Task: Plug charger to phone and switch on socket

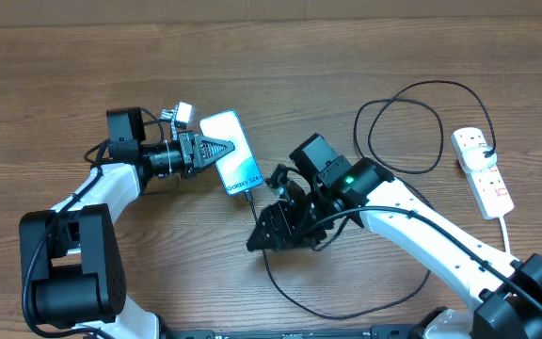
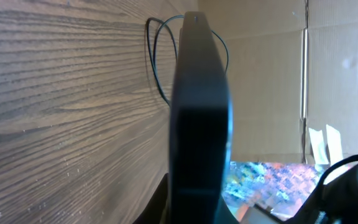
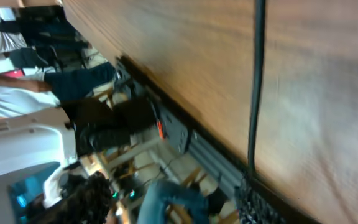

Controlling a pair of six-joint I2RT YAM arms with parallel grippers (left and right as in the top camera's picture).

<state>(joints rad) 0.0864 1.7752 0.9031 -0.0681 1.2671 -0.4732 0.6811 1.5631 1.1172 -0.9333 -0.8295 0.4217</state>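
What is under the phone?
The left gripper holds the phone screen up above the wooden table. Bare wood, the gripper and the charger's cable show around it; whatever might be beneath is covered by its body.

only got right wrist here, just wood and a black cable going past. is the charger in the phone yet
Observer: In the overhead, the charger runs up to the lower end of the phone and meets it. It looks plugged in, though I can't confirm it's fully seated.
Operator: ok where's the left gripper
Observer: The left gripper is shut, with its tip over the phone's edge nearest that arm.
Operator: and the socket
Observer: The socket lies far right in the overhead, past the charger's loop. Its switches are too small to read.
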